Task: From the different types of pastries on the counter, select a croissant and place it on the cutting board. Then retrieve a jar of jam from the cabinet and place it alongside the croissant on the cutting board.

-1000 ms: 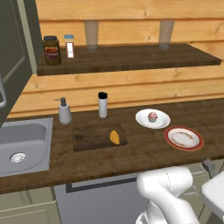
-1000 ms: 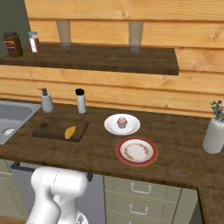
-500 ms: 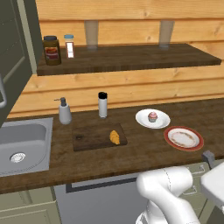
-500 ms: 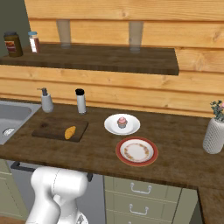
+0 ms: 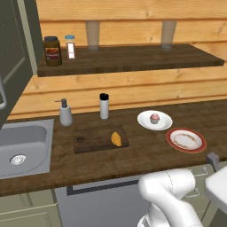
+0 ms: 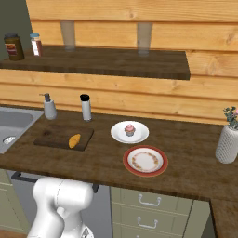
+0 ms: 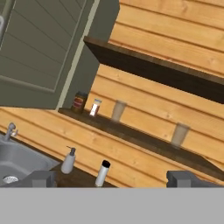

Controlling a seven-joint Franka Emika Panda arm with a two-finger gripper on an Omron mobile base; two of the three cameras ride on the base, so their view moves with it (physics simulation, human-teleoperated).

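**Croissant resting on the board, gripper wide open and empty**

The croissant (image 5: 116, 139) is lying on the right part of the cutting board (image 5: 91, 139), which is sitting on the counter (image 5: 133, 157) between the sink (image 5: 22, 144) and the cupcake plate (image 5: 154, 120). The gripper (image 7: 111, 178) is standing fully spread in the hand view, holding nothing, and is facing the wall shelf (image 7: 131, 135) with the brown jar (image 7: 79, 102). Whether the cabinet (image 7: 39, 48) door is standing open can't be told, and the jam jar cannot be made out.
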